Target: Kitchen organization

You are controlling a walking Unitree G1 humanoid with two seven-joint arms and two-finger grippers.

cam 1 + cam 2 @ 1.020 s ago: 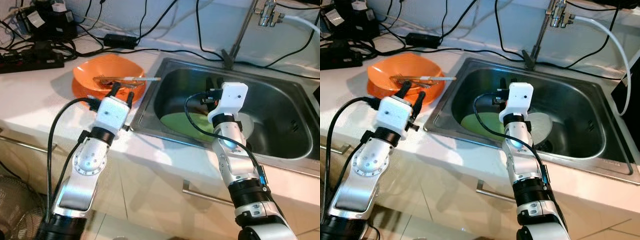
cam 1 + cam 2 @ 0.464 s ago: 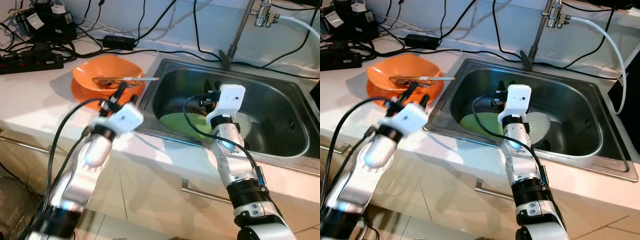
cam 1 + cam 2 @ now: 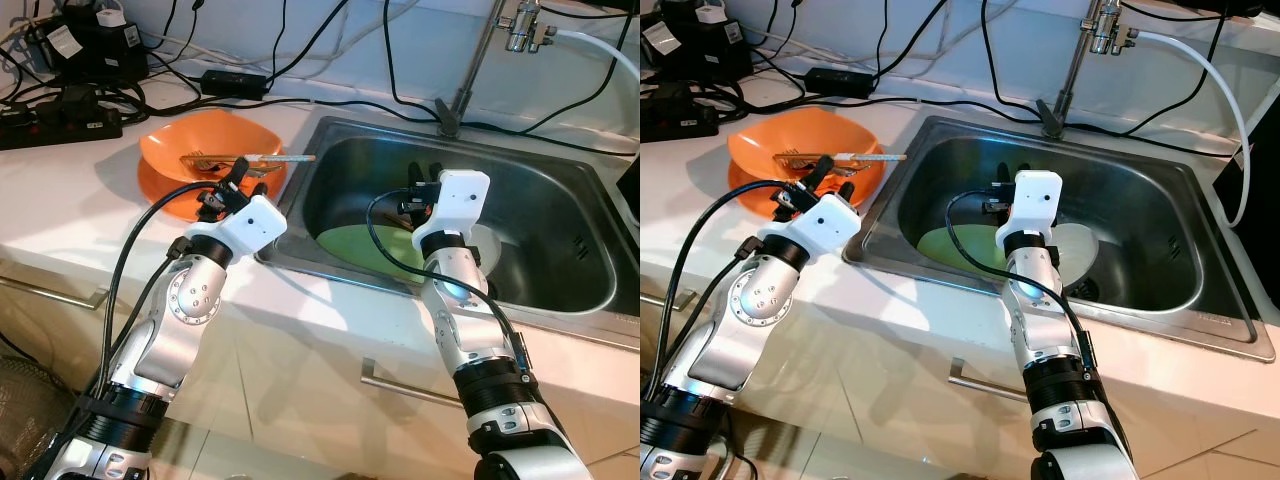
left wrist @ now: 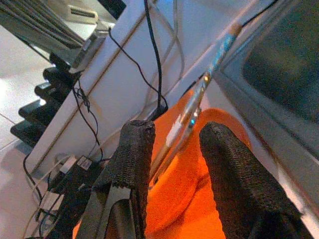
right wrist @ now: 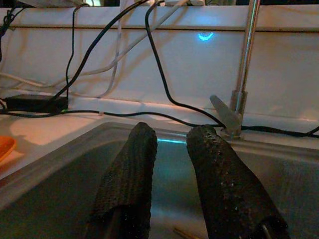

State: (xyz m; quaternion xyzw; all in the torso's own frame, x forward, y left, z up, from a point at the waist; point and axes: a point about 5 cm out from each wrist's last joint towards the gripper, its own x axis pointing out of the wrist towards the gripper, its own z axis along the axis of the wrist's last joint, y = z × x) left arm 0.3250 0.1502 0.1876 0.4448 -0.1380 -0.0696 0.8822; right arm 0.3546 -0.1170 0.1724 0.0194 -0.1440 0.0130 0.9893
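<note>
Carefully, my left gripper point(image 4: 172, 164), fingers apart, lines up on the fork point(image 3: 215, 160) across the orange bowl point(image 3: 190, 150) left of the sink point(image 3: 590, 200); I should straddle its handle squarely before closing; my right gripper point(image 5: 172, 169), slightly parted, hangs over the green plate point(image 3: 365, 245).

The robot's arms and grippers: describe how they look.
Both arms are silver metal with rounded joints, black collars and a loose black cable looping outside. Each ends in a white boxy wrist housing. The left gripper and right gripper each have two long black fingers with textured, woven-looking pads.
</note>
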